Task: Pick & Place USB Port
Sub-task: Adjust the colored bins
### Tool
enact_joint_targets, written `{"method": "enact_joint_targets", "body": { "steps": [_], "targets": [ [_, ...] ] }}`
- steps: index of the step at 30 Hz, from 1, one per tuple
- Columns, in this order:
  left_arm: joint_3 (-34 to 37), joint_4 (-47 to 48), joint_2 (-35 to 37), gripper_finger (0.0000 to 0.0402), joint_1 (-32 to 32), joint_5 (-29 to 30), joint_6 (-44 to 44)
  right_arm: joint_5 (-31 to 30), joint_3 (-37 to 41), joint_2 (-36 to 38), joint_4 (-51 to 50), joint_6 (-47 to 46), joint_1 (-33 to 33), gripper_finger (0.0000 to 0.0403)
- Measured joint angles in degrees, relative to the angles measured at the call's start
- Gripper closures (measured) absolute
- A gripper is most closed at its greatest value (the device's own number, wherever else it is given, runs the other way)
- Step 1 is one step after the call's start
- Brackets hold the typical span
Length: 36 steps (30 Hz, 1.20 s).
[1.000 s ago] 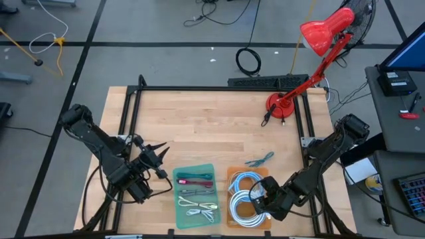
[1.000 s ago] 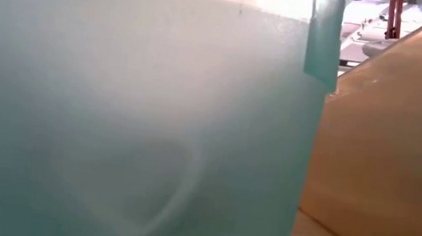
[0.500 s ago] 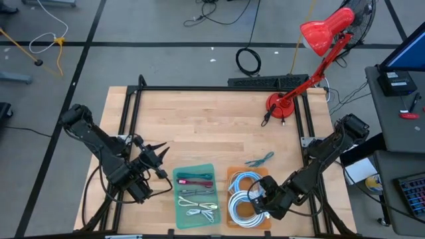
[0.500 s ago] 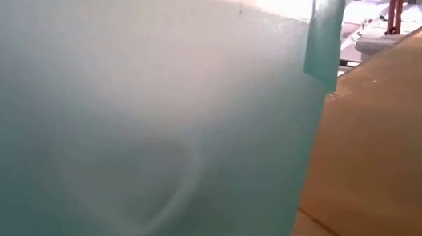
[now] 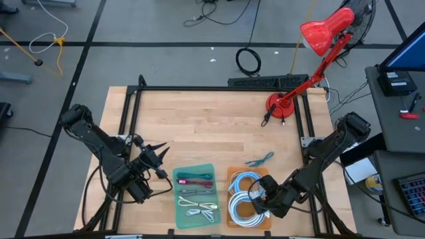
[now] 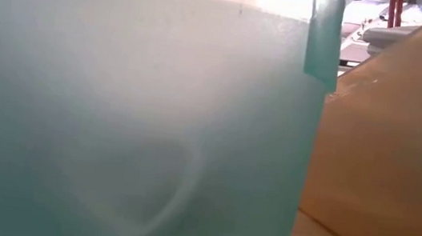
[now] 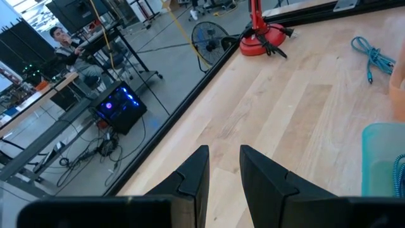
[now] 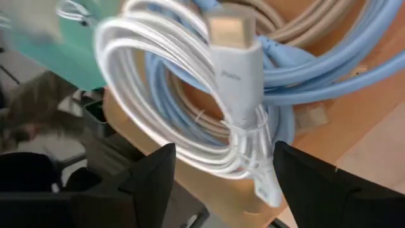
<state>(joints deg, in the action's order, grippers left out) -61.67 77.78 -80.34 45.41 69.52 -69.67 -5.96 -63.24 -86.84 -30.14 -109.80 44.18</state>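
Hovering over the orange plastic tray (image 5: 234, 174) at the wooden table's near edge, the right gripper (image 5: 257, 197) spreads its jaws around the coiled white USB cable (image 8: 190, 114), apparently about to close, while the left gripper (image 5: 158, 161) waits slightly parted.

Table (image 5: 212, 126): pale wood planks, smooth, satin sheen, framed by dark matt metal rails (image 5: 219, 88). Teal bin (image 5: 196, 196) and orange bin (image 5: 234, 174) look like translucent frosted plastic; the white coiled cable (image 8: 190, 95) has a glossy rubbery jacket and a dull gold metal plug, with a light-blue cable (image 8: 316, 69) equally slick beneath. Red lamp (image 5: 319, 36) is glossy painted metal; gripper fingers (image 7: 190, 180) matt black plastic.
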Motion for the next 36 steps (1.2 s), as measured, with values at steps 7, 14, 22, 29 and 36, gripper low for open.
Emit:
{"method": "enact_joint_targets", "body": {
  "steps": [7, 14, 22, 29, 36],
  "targets": [
    [0.0, -0.11, 0.0, 0.0309, 0.01, 0.0, 0.01, -6.31, 0.0, 6.92, -1.89, 2.95, 0.02, 0.0164],
    [0.02, -0.2, -0.02, 0.0309, 0.02, -0.11, 0.11, -28.69, -0.02, 15.07, 2.26, 22.51, -0.33, 0.0187],
    [0.02, -8.93, -0.02, 0.0309, 0.04, -2.97, 6.28, -41.53, -0.02, 15.64, 14.96, 57.24, -0.61, 0.0201],
    [0.04, -26.93, -0.02, 0.031, 0.04, -6.14, 24.72, -47.95, 5.93, 12.3, 15.32, 60.15, -6.2, 0.0243],
    [1.54, -31.41, -0.02, 0.0392, -0.93, -6.91, 31.65, -46.88, 17.76, 10.06, 22.17, 55.15, -16.89, 0.0363]
  ]
}}
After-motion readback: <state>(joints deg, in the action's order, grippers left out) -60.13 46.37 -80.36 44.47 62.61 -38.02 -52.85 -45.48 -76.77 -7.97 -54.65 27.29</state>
